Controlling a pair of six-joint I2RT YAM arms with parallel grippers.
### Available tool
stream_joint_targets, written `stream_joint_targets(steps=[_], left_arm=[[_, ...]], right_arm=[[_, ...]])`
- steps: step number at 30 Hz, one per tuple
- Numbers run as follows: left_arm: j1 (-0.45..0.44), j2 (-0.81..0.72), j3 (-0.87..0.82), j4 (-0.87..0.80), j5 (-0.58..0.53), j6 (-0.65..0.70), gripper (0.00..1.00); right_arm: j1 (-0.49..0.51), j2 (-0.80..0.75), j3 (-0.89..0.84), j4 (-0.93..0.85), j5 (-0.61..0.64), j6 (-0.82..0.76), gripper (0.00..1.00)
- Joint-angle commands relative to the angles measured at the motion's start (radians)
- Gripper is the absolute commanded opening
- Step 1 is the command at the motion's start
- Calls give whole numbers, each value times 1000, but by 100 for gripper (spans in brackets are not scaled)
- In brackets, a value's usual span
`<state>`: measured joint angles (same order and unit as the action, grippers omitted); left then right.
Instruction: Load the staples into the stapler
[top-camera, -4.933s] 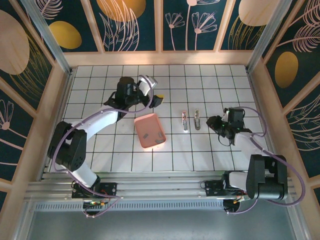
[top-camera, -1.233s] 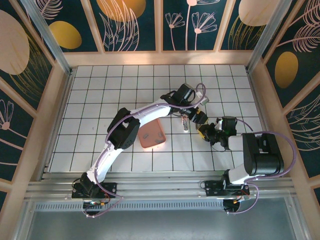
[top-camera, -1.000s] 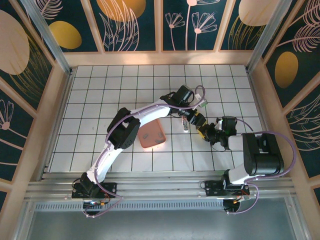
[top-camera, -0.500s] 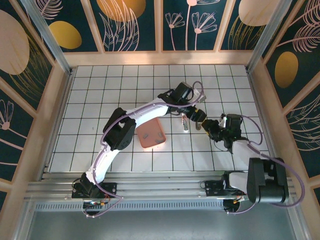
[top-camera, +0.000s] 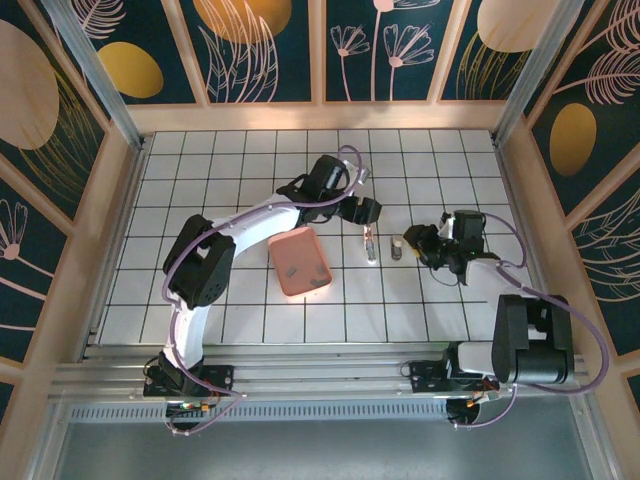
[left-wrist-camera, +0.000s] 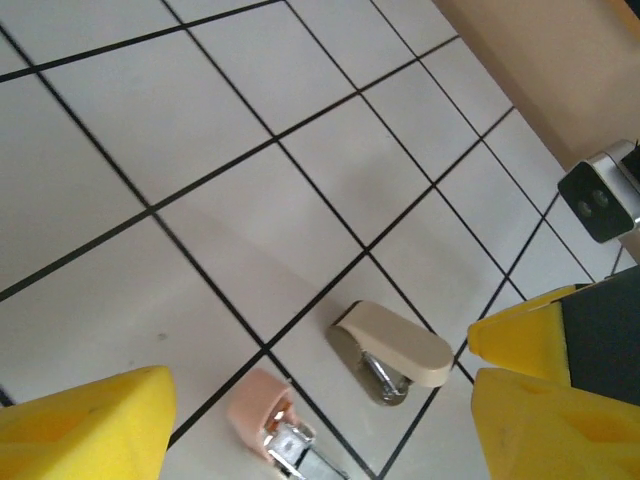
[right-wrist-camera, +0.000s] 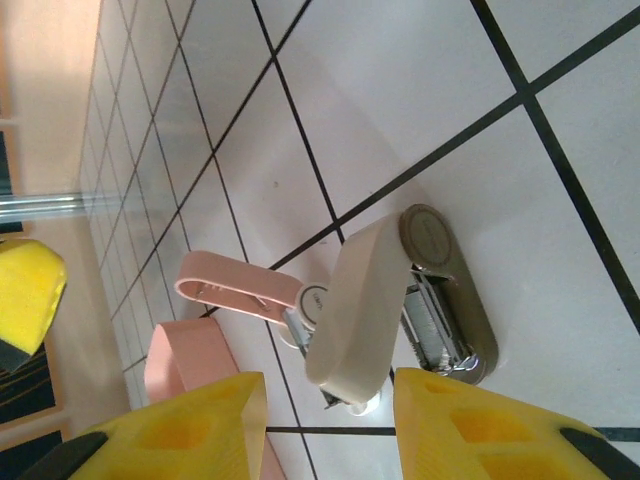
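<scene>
**Small stapler may slide or close before it is held**

The white stapler lies on the tiled table, right of the middle. Its top part is swung up from the metal base, so I judge it is open for loading. The pink stapler lies just beside it on the left.

The right gripper is just right of the white stapler, its yellow fingers apart and holding nothing. The left gripper hangs a little farther back, also spread wide and empty, and both staplers appear between its fingers.

The staples I cannot find with certainty. A few small dark marks in the pink tray, left of the staplers, may be them.

The main danger, in my opinion, is that one finger touches the white stapler first. It looks light and narrow, so it can slide, turn, or fall closed. The two staplers are close together, so a wide grip can push the pink one too. Both arms work at the same small place and can hit each other. Such thin staples can also slip or scatter easily.
</scene>
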<state>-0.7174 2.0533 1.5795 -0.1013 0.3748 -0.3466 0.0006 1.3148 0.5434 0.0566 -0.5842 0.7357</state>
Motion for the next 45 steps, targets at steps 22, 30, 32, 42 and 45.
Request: stream_joint_targets(steps=[22,30,32,42,45], left_arm=[[2,-57,-34,46,-14,-12,78],[9,-65,-42,52,-14,-18,79],[11,-68,-43,51,-15,-16,79],[14,-64,-42,56,-13,-19,79],[13,-66,-44,53,-14,-16,79]], right_arm=[[-11,-7,89,-240,84,-146,36],[-9,68,194,-272,79,-171,42],[-5,96,196,-261,67,-175,42],[-2,217,91,-197,65,-203,35],[-1,216,82,-204,73,-208,34]])
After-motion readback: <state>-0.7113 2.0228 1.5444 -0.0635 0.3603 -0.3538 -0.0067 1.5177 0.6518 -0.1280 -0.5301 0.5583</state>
